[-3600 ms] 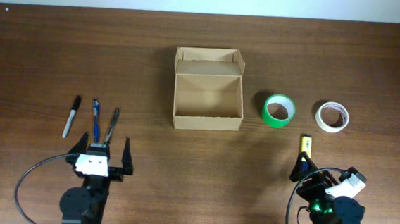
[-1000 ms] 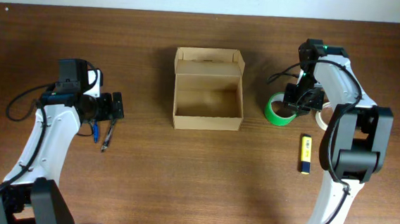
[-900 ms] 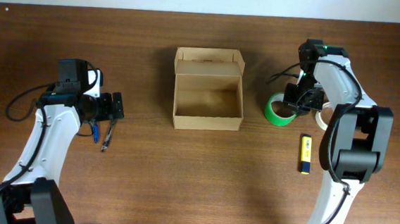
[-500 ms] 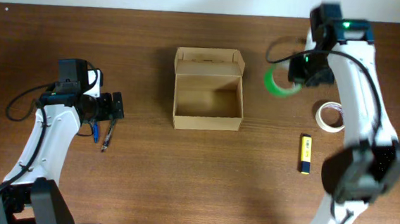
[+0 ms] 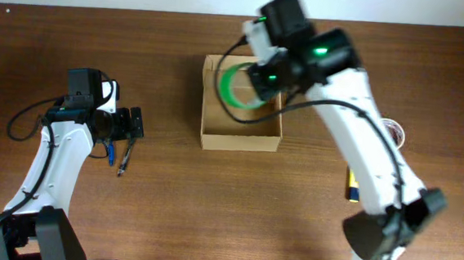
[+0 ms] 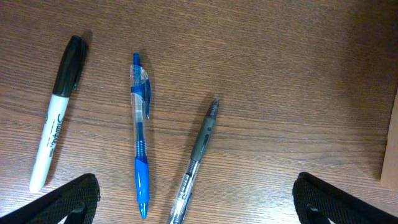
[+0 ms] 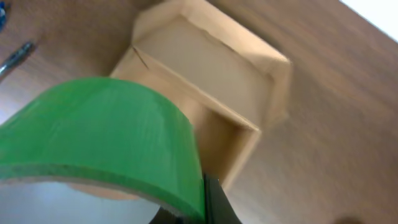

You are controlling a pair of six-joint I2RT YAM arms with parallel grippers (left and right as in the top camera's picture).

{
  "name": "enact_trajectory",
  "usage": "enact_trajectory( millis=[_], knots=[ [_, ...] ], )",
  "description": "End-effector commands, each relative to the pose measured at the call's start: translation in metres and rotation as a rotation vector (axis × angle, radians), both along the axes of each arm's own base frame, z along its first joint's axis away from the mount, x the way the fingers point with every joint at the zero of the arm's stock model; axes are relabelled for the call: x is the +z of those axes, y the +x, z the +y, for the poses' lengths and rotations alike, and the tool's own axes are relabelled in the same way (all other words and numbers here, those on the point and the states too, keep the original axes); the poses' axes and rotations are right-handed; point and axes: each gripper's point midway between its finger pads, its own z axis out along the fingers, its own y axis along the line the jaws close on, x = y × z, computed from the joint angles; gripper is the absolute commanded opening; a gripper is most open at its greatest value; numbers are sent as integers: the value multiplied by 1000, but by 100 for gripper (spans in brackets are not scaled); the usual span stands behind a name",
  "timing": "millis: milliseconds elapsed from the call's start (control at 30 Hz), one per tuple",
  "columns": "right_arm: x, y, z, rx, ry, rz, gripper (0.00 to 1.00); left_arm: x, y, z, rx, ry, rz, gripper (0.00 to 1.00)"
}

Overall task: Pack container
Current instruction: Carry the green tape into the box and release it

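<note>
The container (image 5: 240, 142), a tan cardboard box with its flap lid folded back, stands open at the middle of the table. My right gripper (image 5: 262, 75) is shut on the wall of a green tape roll (image 5: 236, 88) and holds it in the air over the box's back half. In the right wrist view the green tape roll (image 7: 106, 130) fills the lower left, with the container (image 7: 214, 68) below it. My left gripper (image 5: 126, 124) hangs wide open over the pens, far left of the box. Its fingertips (image 6: 68, 202) hold nothing.
A black marker (image 6: 59, 112), a blue pen (image 6: 140, 134) and a clear grey pen (image 6: 198, 162) lie side by side under the left gripper. Right of the box, a white tape roll (image 5: 395, 133) and a yellow-and-blue item (image 5: 351, 189) peek out from behind the right arm.
The right arm has lifted the green tape roll off the table right of the box and swung it left, over the box. The left arm has moved over the pens and come down.
</note>
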Motion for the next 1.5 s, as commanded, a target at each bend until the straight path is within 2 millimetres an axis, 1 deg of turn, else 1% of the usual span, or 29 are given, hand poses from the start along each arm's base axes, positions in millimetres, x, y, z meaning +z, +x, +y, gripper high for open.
enact_trajectory(
  millis=[0, 67, 100, 267, 433, 533, 600, 667, 767, 867, 933, 967, 1000, 1033, 1067, 1133, 1167, 1233, 1267, 1333, 1433, 1467],
  knots=[
    [-18, 7, 18, 44, -70, -29, 4, 4, 5, -1, -14, -6, -12, 99],
    [-34, 12, 21, 40, -108, -19, 4, 4, 5, -1, -14, -6, -12, 99],
    [-54, 16, 24, 39, -131, 13, 4, 4, 5, -1, -14, -7, -12, 99],
    [-104, 21, 26, 43, -190, 103, 4, 4, 5, -1, -14, -6, -12, 99],
    [-139, 22, 26, 47, -227, 165, 4, 4, 5, -1, -14, -6, -12, 99],
    [-153, 22, 27, 48, -241, 188, 4, 4, 5, -1, -14, -6, -12, 99],
    [-160, 25, 28, 42, -239, 190, 4, 4, 5, -1, -14, -6, -12, 99],
    [-163, 29, 32, 42, -228, 176, 4, 4, 5, -1, -14, -6, -12, 99],
    [-161, 34, 35, 40, -215, 156, 4, 4, 5, -1, -14, -6, -12, 99],
    [-161, 34, 35, 40, -214, 156, 4, 4, 5, -1, -14, -6, -12, 99],
    [-162, 33, 34, 38, -217, 163, 8, 4, 5, -1, -14, -6, -12, 99],
    [-162, 32, 34, 38, -219, 165, 11, 4, 5, -1, -14, -6, -12, 99],
    [-162, 32, 33, 38, -221, 168, 17, 4, 5, -1, -14, -6, -12, 99],
    [-162, 31, 33, 39, -223, 171, 17, 4, 5, -1, -14, -6, -12, 99],
    [-161, 29, 32, 39, -225, 174, 17, 4, 5, -1, -14, -6, -12, 99],
    [-155, 27, 30, 39, -226, 176, 21, 4, 5, -1, -14, -6, -12, 99],
    [-148, 25, 29, 35, -224, 174, 22, 4, 5, -1, -14, -7, -12, 99],
    [-126, 22, 27, 30, -211, 154, 26, 4, 5, -1, -14, -6, -12, 99],
    [-111, 22, 26, 26, -207, 135, 27, 4, 5, -1, -14, -6, -12, 99],
    [-70, 22, 18, 8, -207, 67, 32, 4, 5, -1, -14, -6, -12, 99],
    [-7, 19, -6, -55, -238, -55, 35, 4, 5, -1, -14, -6, -12, 99],
    [21, 17, -17, -105, -217, -111, 37, 4, 5, -1, -14, -6, -12, 99]
  ],
)
